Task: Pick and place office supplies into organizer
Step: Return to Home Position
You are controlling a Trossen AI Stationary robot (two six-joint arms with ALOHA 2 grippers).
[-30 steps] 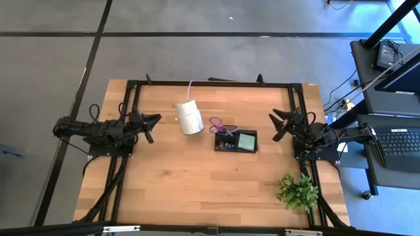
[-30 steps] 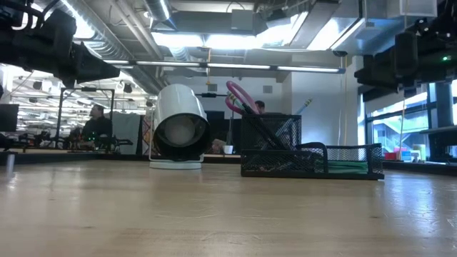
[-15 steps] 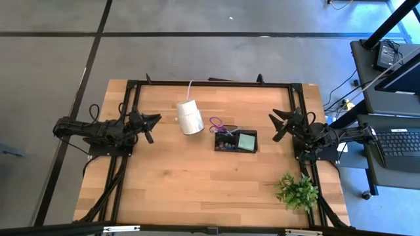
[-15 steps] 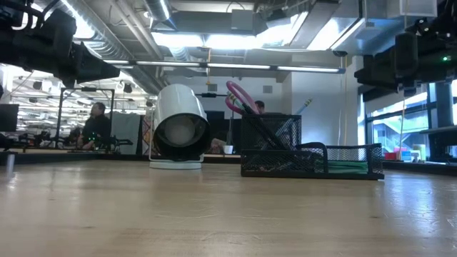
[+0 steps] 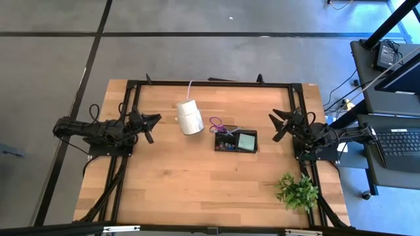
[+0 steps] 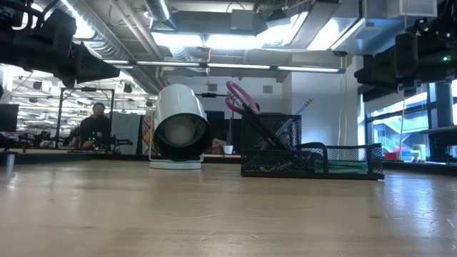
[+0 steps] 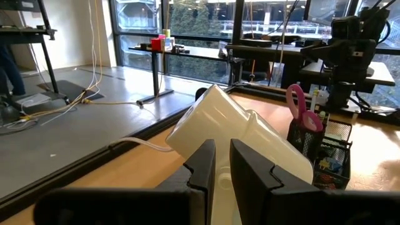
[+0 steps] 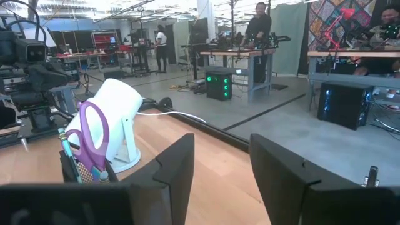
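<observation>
The organizer (image 5: 235,141), a black mesh tray with a taller cup section, stands mid-table. The purple-handled scissors (image 5: 216,123) stand in the cup, handles up (image 6: 239,96), next to thin pens (image 8: 64,140). The mint-green sticky-note pad (image 5: 247,140) lies flat in the low compartment, and small blue bits (image 7: 325,165) lie inside. My left gripper (image 5: 153,128) hovers at the table's left side, open by a narrow gap (image 7: 222,147). At the right side, my right gripper (image 5: 273,126) hovers open (image 8: 222,140). Both are well clear of the organizer.
A white desk lamp (image 5: 189,117) with a thin cord stands just left of the organizer, in front of my left gripper. A green leafy plant (image 5: 297,190) stands at the near right corner. A black frame rail (image 5: 210,84) runs round the table. People show in the room beyond.
</observation>
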